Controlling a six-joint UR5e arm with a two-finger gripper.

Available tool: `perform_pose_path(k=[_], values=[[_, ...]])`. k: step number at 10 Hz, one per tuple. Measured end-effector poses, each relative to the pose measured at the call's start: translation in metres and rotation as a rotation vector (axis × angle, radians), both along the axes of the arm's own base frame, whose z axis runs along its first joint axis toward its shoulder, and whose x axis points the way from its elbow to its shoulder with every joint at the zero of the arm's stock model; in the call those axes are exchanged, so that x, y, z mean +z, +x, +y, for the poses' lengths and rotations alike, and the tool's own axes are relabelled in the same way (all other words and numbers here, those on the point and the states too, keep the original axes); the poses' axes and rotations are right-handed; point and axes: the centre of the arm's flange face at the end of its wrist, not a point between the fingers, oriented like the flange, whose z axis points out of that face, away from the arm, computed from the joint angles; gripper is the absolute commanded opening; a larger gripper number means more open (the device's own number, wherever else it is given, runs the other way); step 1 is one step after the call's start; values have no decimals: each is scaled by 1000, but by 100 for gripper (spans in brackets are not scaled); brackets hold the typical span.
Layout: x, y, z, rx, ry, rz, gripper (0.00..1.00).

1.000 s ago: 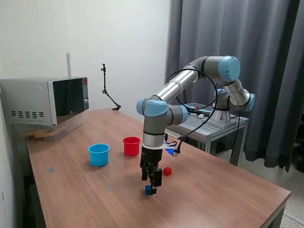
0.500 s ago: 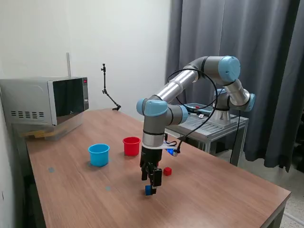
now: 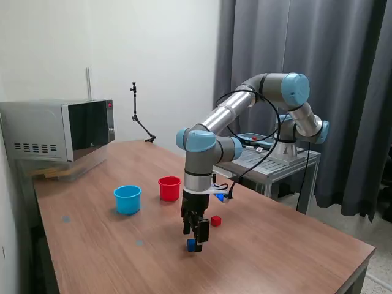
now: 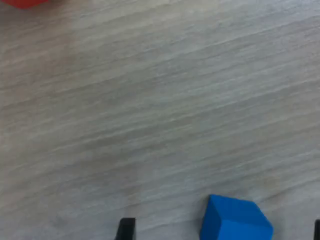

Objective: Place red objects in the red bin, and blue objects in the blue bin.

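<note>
Gripper (image 3: 193,236): height unchanged vs 1 s prior; jaws spread, empty. Blue cube (image 3: 192,245) on table (image 3: 294,251) just below, between fingertips, ungrasped. Judged: pick pending. Blue cup (image 3: 127,199) well apart.

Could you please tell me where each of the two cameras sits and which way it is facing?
Exterior view: off the arm, looking across the wooden table at the whole arm, the gripper hanging over a blue cube, with a red cube, the red cup and the light blue cup nearby.
Wrist view: on the wrist, facing down at the tabletop; only dark jaw tips show at the frame edge.
Shared: the blue cube and the table.
</note>
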Motion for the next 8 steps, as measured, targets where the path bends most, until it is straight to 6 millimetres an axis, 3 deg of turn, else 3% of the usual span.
perform_pose_path(k=[5,6,8], values=[[-1,-1,0,0,-1,1,100],[0,-2,0,0,-1,4,0],[2,-3,0,0,-2,10,0]])
